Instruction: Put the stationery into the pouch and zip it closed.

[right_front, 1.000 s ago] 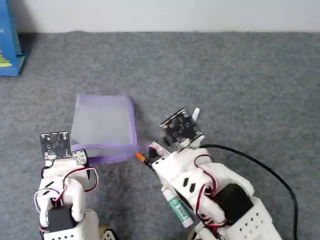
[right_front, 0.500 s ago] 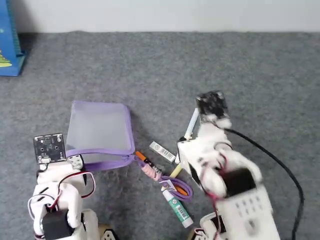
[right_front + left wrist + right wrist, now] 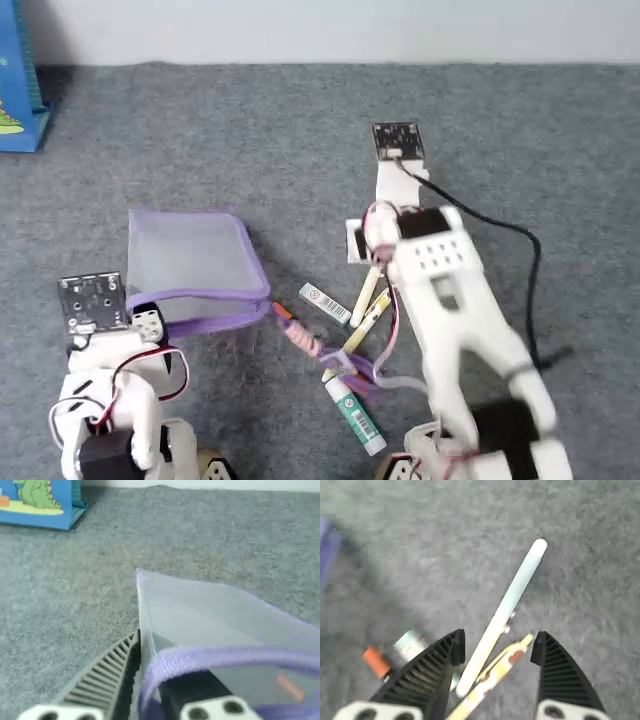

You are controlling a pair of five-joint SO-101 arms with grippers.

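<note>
Hovering wide open and empty, the right hand [image 3: 498,637] straddles a pale pen [image 3: 506,607] and a yellow pen [image 3: 492,675] on the table [image 3: 500,100]; the left hand [image 3: 145,641] pinches the pouch [image 3: 195,260] rim nearby. Closing here could catch both pens crookedly and drop one.

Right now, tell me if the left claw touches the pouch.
Touching. In the left wrist view the left claw pinches the pouch: its purple rim lies over one finger, its clear wall against the ribbed one.
</note>
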